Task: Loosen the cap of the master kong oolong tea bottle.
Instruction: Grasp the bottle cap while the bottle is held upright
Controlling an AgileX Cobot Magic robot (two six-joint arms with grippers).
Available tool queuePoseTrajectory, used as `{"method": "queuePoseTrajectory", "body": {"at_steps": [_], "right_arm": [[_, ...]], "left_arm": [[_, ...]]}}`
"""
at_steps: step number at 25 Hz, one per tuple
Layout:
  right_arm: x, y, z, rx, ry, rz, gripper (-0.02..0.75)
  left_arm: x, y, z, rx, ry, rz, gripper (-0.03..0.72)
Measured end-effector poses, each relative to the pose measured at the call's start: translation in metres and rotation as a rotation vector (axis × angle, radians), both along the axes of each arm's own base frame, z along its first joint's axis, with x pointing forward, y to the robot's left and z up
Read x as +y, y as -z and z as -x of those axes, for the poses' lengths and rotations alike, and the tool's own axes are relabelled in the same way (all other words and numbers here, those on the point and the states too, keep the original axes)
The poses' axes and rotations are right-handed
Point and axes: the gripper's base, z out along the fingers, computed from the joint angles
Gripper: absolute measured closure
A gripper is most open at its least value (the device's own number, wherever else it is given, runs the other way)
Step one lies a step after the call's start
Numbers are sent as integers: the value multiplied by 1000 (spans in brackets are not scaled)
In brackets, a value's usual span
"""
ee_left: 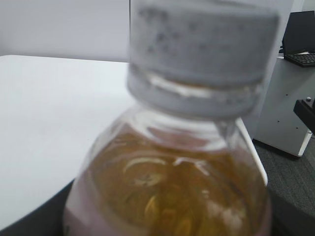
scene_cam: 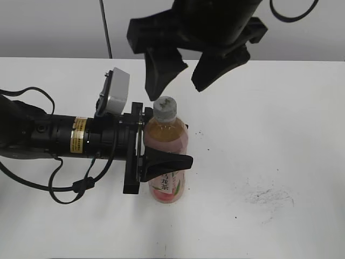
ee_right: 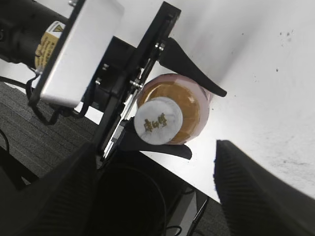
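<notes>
The master kong oolong tea bottle (scene_cam: 168,162) stands upright on the white table, full of pinkish-amber tea, with its pink label low on the body. Its white-grey cap (scene_cam: 165,108) sits on the neck. My left gripper (scene_cam: 164,154) is shut on the bottle's body from the left. In the left wrist view the bottle (ee_left: 172,187) and the cap (ee_left: 202,54) fill the picture, blurred. My right gripper (scene_cam: 183,70) hangs open above the cap, not touching it. The right wrist view looks down on the cap (ee_right: 158,120) and the bottle (ee_right: 189,105), between the right gripper's fingers (ee_right: 152,191).
The white table (scene_cam: 269,118) carries dark scuff marks (scene_cam: 269,197) at the right front. The left arm and its cables (scene_cam: 59,135) lie across the table's left side. A black cable runs up at the back left.
</notes>
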Motion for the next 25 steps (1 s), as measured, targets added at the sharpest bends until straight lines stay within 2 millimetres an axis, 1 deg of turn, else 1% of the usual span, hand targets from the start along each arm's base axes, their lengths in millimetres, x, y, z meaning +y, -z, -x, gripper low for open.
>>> {"method": "queuePoseTrajectory", "body": {"at_steps": [4,9,15,20,25], "right_arm": [[9,20,-7,63,41,22,183],[14,31,-11,90,47,40,183],[14,34,-13,69,39,69,183],[26,38,-1,12,-38,130,185],[28,39,0,-17,-57,156,185]], "left_arm": [[0,0,0,-1,1,1,243],[0,0,0,-1,2,0,243],[0,0,0,-1,2,0,243],[0,0,0,-1,2,0,243],[0,0,0,-1,2,0,243]]}}
